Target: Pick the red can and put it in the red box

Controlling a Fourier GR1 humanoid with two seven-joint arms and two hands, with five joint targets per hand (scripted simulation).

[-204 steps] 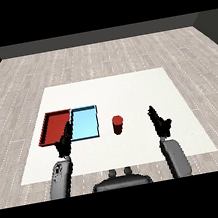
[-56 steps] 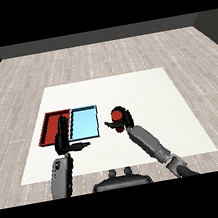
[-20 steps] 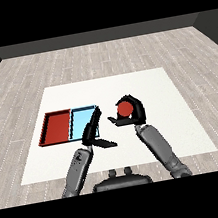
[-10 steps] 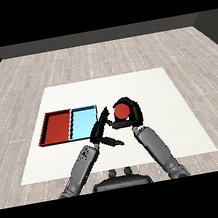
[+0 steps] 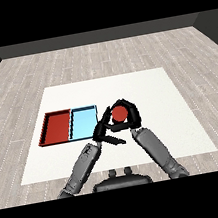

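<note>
Holding one red can [image 5: 119, 113] above the bench [image 5: 147, 84], your right robot hand [image 5: 132, 118] is curling round it while the left robot hand [image 5: 104, 131], fingers spread, is reaching in beside it. A crowded handover could tip the can short of the one red tray [image 5: 47, 129], past one light blue tray [image 5: 82, 123].

Two trays side by side on the bench [image 5: 168, 90], one tray [image 5: 57, 127] left, other tray [image 5: 83, 123] right, can [image 5: 119, 113] just right of them, between both robot hands
</note>
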